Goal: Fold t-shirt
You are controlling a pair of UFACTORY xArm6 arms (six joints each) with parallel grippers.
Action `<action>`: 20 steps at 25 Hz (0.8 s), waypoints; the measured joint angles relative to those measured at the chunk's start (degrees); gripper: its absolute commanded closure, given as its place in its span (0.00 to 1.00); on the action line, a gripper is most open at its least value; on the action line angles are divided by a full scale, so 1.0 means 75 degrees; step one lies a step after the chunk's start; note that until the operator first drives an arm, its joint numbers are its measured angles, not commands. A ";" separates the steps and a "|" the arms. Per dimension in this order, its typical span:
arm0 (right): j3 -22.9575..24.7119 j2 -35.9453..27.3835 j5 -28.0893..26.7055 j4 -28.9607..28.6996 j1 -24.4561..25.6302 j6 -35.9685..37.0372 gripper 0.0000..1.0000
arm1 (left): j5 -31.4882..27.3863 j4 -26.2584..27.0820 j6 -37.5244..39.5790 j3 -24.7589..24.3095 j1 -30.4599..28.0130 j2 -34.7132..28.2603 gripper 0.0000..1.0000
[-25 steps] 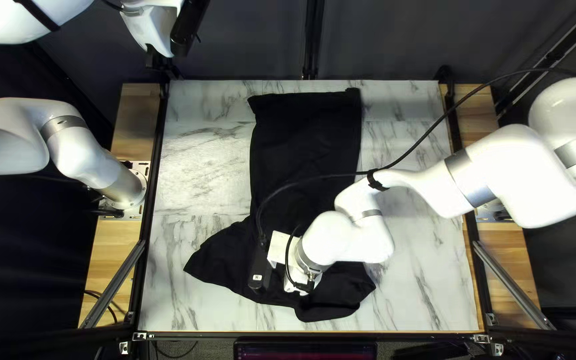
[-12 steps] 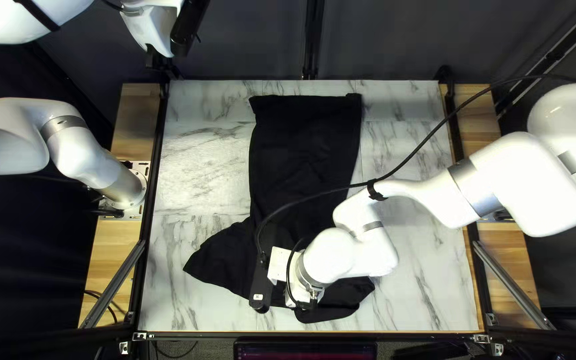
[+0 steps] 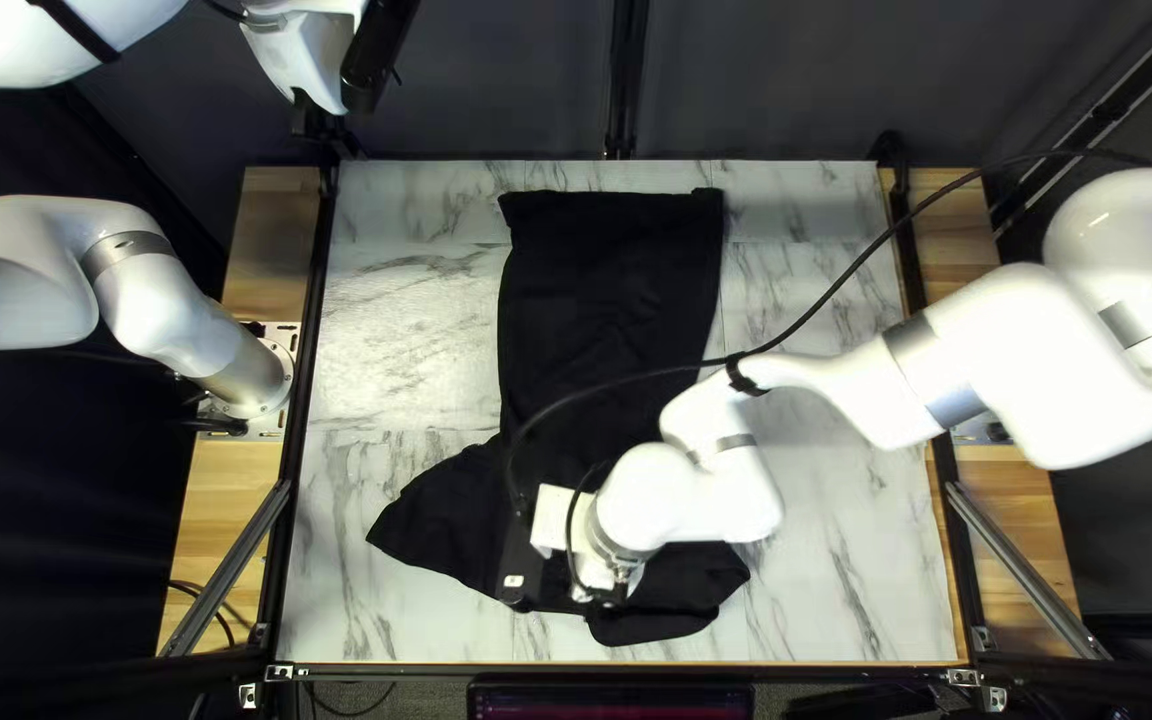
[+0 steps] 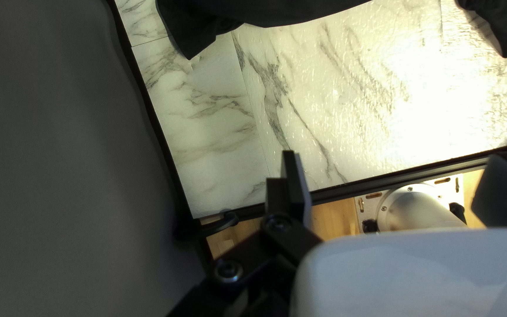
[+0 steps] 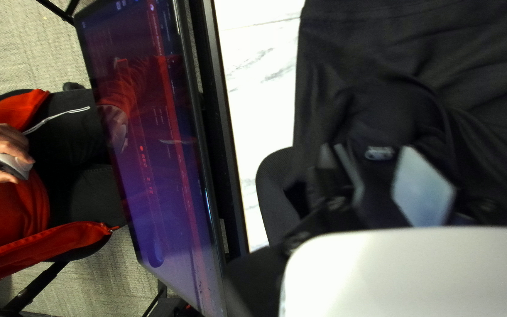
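Shifted slightly toward the far edge: right gripper [image 5: 374, 151], fingers moderately apart, over the cloth's near end, presumably for grasping. T-shirt [image 3: 610, 280], black: lengthwise on counter [image 3: 403, 320], apparently for folding. Left gripper [image 4: 395, 155]: fingers wide, aside, likely for clearance.

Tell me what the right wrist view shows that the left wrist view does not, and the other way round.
Only the right wrist view: my right gripper, fingers apart over the cloth; a small pale mark on the shirt; a screen; and a person's hand around a pale object.

Only the left wrist view: my left gripper, fingers wide apart; a round arm base; and wood under it.

Both: the black T-shirt and the marble-patterned tabletop.
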State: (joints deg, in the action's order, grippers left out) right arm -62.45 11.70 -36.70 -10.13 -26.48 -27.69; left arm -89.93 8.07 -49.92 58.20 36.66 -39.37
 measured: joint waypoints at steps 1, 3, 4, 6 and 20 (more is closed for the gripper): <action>0.0260 -0.0222 -0.0001 0.0035 -0.0087 -0.0067 0.00 | 0.0000 0.0000 0.0000 0.0000 0.0000 0.0000 0.00; 0.0680 -0.0518 -0.0058 0.0106 -0.0322 -0.0128 0.00 | 0.0000 0.0000 0.0000 0.0000 0.0000 0.0000 0.00; 0.0789 -0.0561 -0.0095 0.0122 -0.0401 -0.0095 0.00 | 0.0000 0.0000 0.0000 0.0000 0.0000 0.0000 0.00; 0.0915 -0.0508 -0.0173 0.0104 -0.0524 0.0156 0.00 | 0.0000 0.0000 0.0000 0.0000 0.0000 0.0000 0.00; 0.0437 0.0469 -0.0521 -0.0101 -0.0212 0.2961 0.00 | 0.0000 0.0000 0.0000 0.0000 0.0000 0.0000 0.00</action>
State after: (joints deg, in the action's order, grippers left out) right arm -59.17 15.22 -40.61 -10.88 -28.07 -5.48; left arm -89.93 8.07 -49.92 58.20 36.66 -39.37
